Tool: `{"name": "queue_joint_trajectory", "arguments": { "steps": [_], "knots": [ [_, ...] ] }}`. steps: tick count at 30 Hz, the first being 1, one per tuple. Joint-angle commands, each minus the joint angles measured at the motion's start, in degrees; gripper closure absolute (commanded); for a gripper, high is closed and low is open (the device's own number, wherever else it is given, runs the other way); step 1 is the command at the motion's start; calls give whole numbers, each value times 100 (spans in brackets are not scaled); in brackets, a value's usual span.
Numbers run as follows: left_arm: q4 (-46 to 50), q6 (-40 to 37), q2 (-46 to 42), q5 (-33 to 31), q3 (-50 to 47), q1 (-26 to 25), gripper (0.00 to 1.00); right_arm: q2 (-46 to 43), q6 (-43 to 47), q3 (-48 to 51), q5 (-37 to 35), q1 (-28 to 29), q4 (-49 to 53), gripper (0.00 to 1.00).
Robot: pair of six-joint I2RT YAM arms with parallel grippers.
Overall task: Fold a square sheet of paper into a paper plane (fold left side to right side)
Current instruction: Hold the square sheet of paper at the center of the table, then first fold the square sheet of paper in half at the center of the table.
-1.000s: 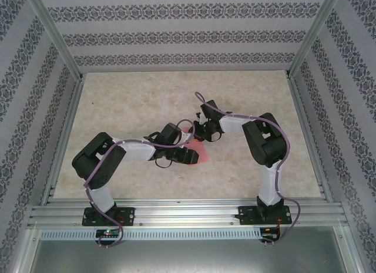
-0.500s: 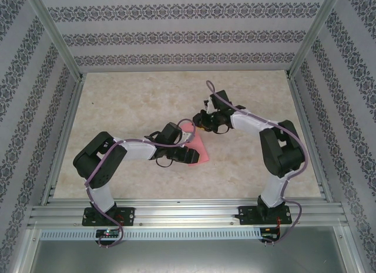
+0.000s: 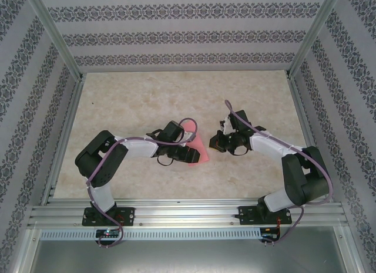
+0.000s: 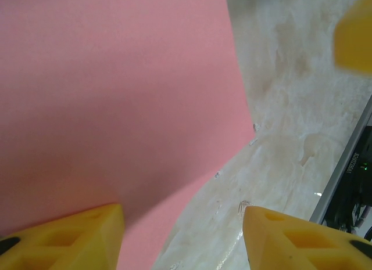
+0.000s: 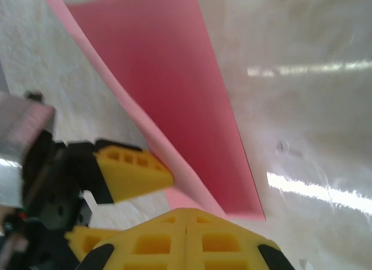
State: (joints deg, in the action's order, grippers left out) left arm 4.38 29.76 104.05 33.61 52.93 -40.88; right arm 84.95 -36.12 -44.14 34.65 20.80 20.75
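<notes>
Two arms: both bend in toward the middle of the table [image 3: 147, 97], one from each near corner.
paper: the square sheet of paper [image 3: 200, 148] lies on the table near its centre, between the two grippers. From above it reads as a narrow pink-red strip, with its left part hidden under the left arm's wrist.
left gripper [image 3: 185, 154]: low over the sheet's left side, jaws apart.
left wrist view: the left gripper [image 4: 181, 212] has yellow fingers spread wide. One sits over the paper [image 4: 116, 96], the other over bare table [image 4: 290, 107]. The sheet is plain and unmarked, and its right edge runs down past the gap.
left contact: from the right wrist, one left finger [image 5: 133, 174] has its tip against the sheet's long edge. Can't tell whether it presses down.
right gripper [image 3: 215, 145]: just beside the sheet's right edge, raised a little above the table, clear of the paper from above.
right wrist view: the right gripper [image 5: 186, 235] has its yellow fingers closed flush together with nothing between them. The near end of the paper [image 5: 174, 90] lies just ahead of the tips.
paper shape: long and narrow in that view, with a paler pink band along its left long edge. Can't tell whether that is a second layer or a lifted edge.
surface: beige marbled table [image 5: 302, 107] with glare streaks.
surround: patterned walls [image 3: 176, 38] on three sides, aluminium rail [image 3: 188, 211] at the near edge.
</notes>
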Motion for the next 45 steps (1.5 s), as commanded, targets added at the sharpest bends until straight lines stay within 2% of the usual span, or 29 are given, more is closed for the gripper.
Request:
{"name": "queue_joint_trajectory", "arguments": {
  "steps": [1, 11, 22, 31, 45],
  "knots": [
    [165, -225, 141, -47, 165, 28, 43, -137, -102, 154, 326, 130, -418, 96],
    [175, -231, 181, -39, 203, 28, 43, 795, 87, -163, 306, 399, -375, 96],
    [243, -164, -27, -72, 291, 28, 41, 1369, 385, -456, -381, 410, 215, 95],
    [502, -31, -170, -177, 748, 129, 40, 1552, 455, -452, -669, 408, 460, 95],
    [381, 21, 369, -557, 976, 313, 42, 1578, 534, -411, -861, 403, 613, 95]
  ]
}}
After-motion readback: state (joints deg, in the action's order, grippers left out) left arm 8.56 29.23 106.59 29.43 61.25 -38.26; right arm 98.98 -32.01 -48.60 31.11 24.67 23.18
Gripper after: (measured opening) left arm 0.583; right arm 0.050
